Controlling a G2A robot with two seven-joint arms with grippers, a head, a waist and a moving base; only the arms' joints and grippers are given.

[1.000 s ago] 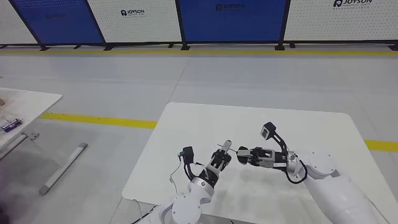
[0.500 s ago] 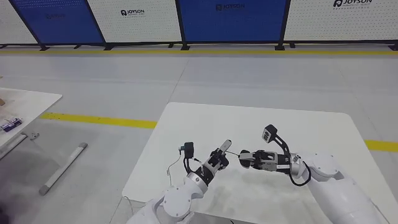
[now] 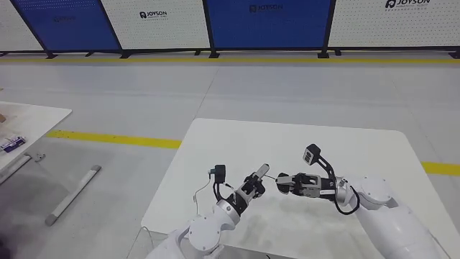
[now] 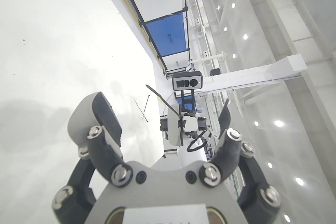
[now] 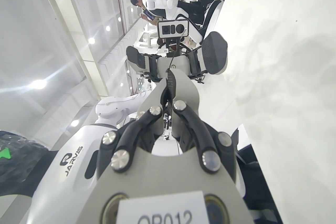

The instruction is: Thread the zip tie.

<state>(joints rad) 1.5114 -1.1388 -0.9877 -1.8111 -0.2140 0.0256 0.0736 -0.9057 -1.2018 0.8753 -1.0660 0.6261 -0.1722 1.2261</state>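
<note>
Once past the yellow line (image 3: 108, 139) on the grey floor at far left, comes onto the white table (image 3: 323, 144), with blue and white panels (image 3: 237, 21) standing along the back of the room. Near the table's front edge, meets the left gripper (image 3: 257, 176) first: raised off the surface, angled up and toward the other arm, fingers spread wide with nothing between them. From the left wrist, shows both dark pads (image 4: 107, 114) turned inward and well apart. On the table beyond those pads, picks out a thin pale strip (image 4: 141, 110) bent into a V, lying flat; cannot tell what. Next to the right, finds the zip tie (image 4: 160, 99) in the air between the two grippers, clear of the table: a narrow dark strap, one end pinched by the right gripper, the free end slanting out toward the open left one. From the right wrist, thins to a fine tail and ends in front of the left arm's wrist camera (image 5: 173, 29), between the spread pads; cannot tell whether touching either. Furthest right, has the right gripper (image 3: 279, 180) clamped on the zip tie, fingers (image 5: 183, 88) pressed together, strap caught at the very tips. Faces the left gripper almost head-on, just apart from it.
</note>
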